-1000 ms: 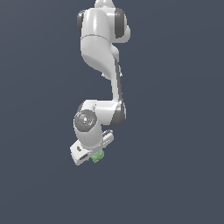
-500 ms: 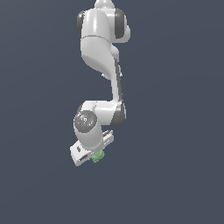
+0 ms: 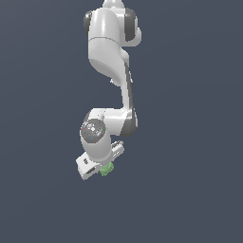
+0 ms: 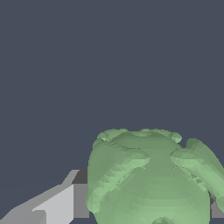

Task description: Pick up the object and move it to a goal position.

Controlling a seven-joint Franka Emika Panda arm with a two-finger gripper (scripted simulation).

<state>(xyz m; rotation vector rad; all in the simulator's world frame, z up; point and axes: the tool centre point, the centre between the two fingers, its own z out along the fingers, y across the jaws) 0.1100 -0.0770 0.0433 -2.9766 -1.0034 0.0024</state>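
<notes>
While the arm hangs, the object (image 3: 106, 169) sits gripped between the jaws

No legible text, labels, brands, numbers or signs appear in either the exterior or wrist view.

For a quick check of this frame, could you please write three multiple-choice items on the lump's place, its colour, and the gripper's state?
1. Where is the lump?
A. at the gripper
B. beside the arm's top joint
C. far off at the exterior view's right

2. What colour is the lump?
A. red
B. light green
C. blue

3. What is the gripper's state?
A. wide open with nothing in it
B. out of view
C. shut on the lump

Answers: 1 A, the lump sits at the gripper's tip; 2 B, both views show it green; 3 C, the wrist view shows a finger against its side.
</notes>
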